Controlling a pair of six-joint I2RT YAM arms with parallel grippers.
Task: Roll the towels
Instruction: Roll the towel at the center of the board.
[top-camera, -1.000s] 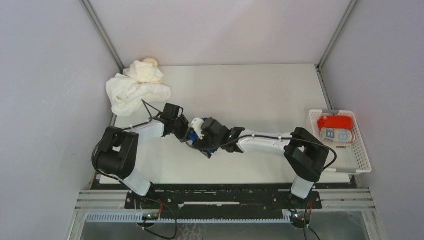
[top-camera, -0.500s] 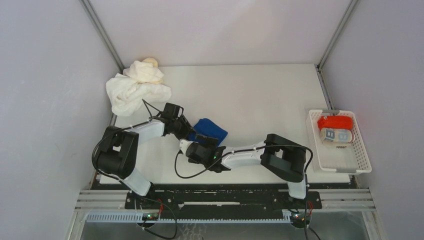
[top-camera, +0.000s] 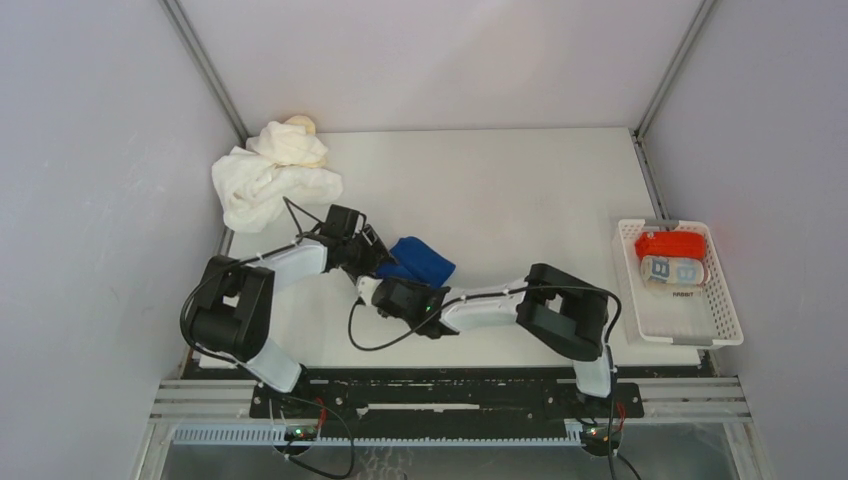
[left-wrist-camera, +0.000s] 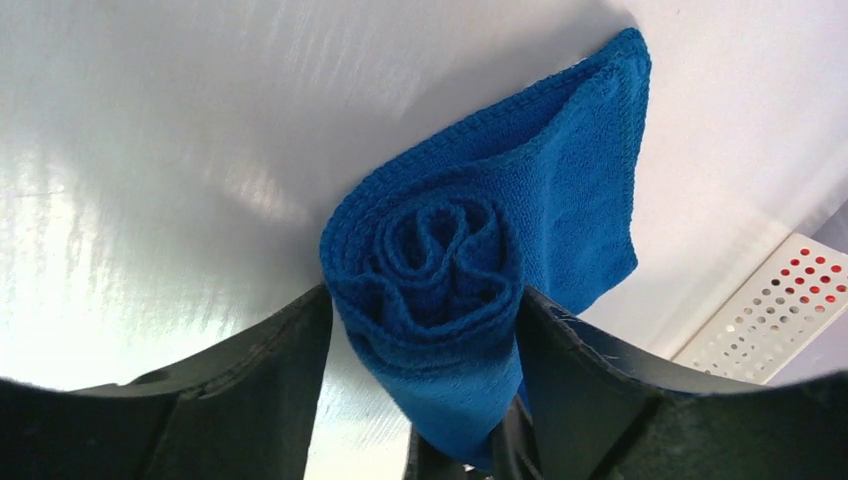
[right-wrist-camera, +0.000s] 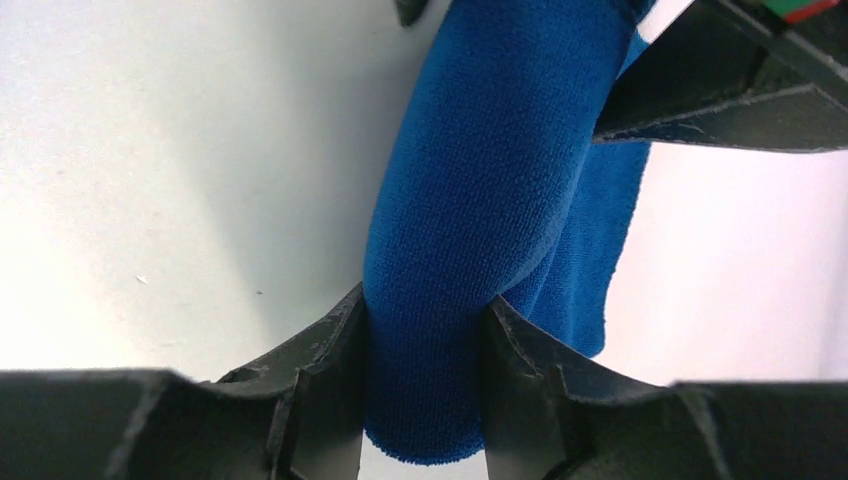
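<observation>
White table (top-camera: 520, 180), enclosed by pale grey walls. Blue towel (top-camera: 422, 262) is seen partly rolled up, lying left of the table's centre and nearer the front edge than the back. Left gripper (left-wrist-camera: 422, 297) is clamped across the roll's spiral end, with both fingers pressed to the cloth. Right gripper (right-wrist-camera: 425, 300) is closed round the roll's body from the front-edge side, and the cloth is squeezed between its fingers. White towel (top-camera: 268, 188) and cream towel (top-camera: 290, 146) are heaped loose at the back left corner. White basket (top-camera: 725, 312) is set at the right edge; red towel (top-camera: 670, 243) and light-blue patterned towel (top-camera: 672, 270) are held in it, rolled.
</observation>
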